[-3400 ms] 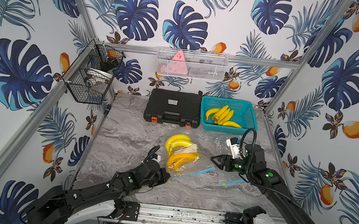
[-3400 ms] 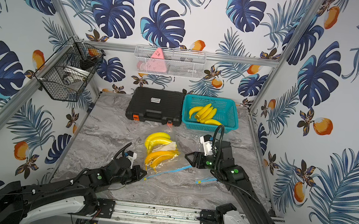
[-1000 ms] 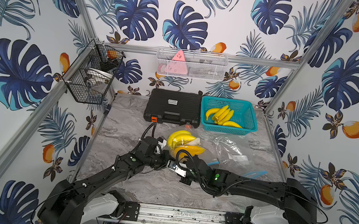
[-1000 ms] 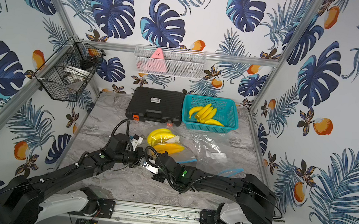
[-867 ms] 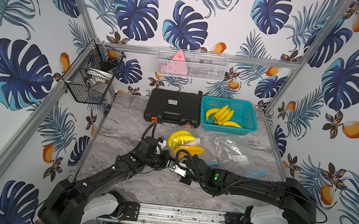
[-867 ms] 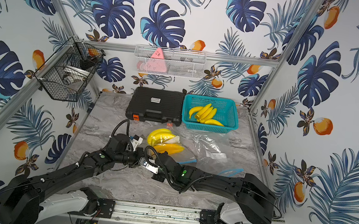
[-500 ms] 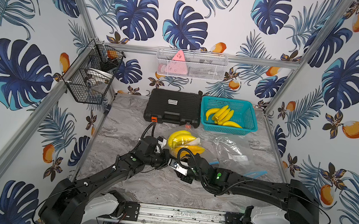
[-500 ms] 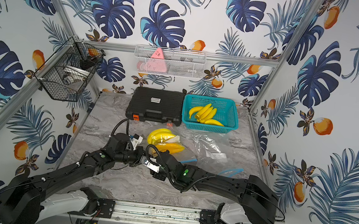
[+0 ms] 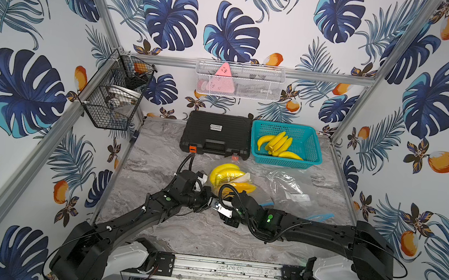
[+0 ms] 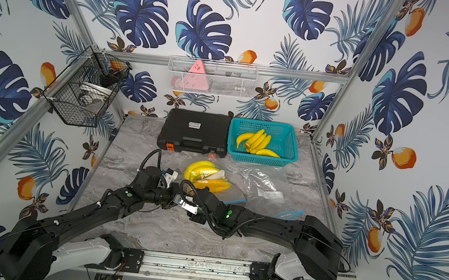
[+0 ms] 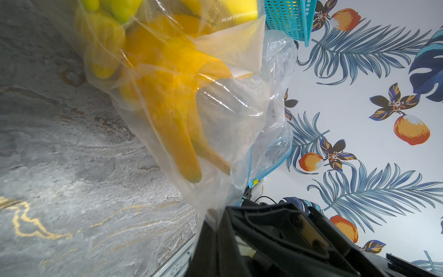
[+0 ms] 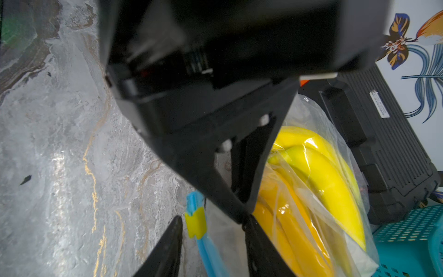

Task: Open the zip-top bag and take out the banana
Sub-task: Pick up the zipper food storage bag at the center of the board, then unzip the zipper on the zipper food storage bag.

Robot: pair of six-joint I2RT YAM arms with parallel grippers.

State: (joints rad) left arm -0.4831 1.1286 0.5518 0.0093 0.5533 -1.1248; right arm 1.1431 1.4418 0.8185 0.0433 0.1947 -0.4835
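The clear zip-top bag (image 9: 245, 178) lies mid-table with a yellow banana (image 9: 224, 172) bunch and orange ones (image 9: 242, 188) inside. My left gripper (image 9: 207, 199) is shut on the bag's near corner; in the left wrist view the film (image 11: 215, 134) runs down into the closed jaws of that gripper (image 11: 215, 224). My right gripper (image 12: 213, 223) is open and straddles the yellow slider (image 12: 195, 223) on the blue zip track (image 12: 208, 254), not touching it. In both top views the right gripper (image 10: 183, 200) meets the left one tip to tip. The bag's mouth stays zipped.
A black case (image 9: 216, 137) and a teal basket (image 9: 314, 151) of loose bananas (image 9: 276, 146) stand at the back. An empty crumpled plastic bag (image 9: 289, 190) lies right of the task bag. Wire baskets (image 9: 114, 98) hang on the walls.
Over the last few seconds both arms converged on the bag's near corner, and the bag shifted slightly backward. In the last second the arms barely moved.
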